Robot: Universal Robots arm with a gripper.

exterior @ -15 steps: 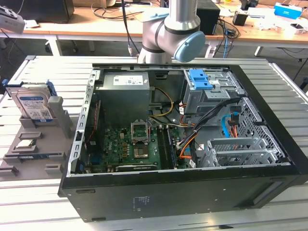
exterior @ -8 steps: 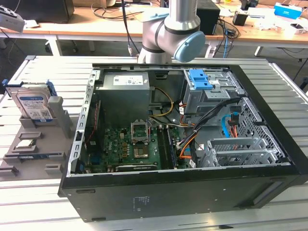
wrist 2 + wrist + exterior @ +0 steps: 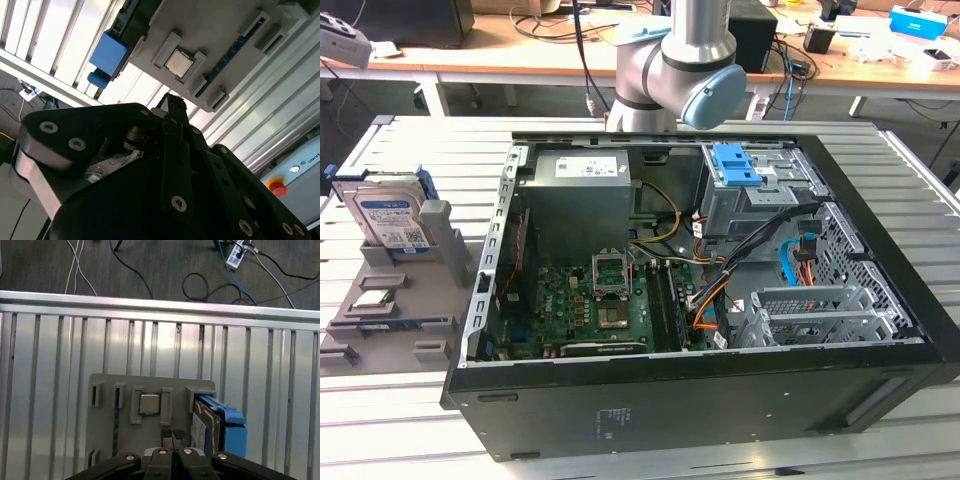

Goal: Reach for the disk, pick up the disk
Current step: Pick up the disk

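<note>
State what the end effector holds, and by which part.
Nothing. The end effector is shut and empty; the disk is in the grey holder.

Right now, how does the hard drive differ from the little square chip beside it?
The hard drive stands on edge; the processor chip lies flat in a recess. The hard drive is larger and rectangular; the processor chip is small and square. The hard drive wears a blue caddy and a printed label; the processor chip is bare. Both are silver metal, on the grey holder.

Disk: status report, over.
Hand shut, empty, over the gray fixture. Disk upright in its slot, untouched. Nothing between them.
</note>
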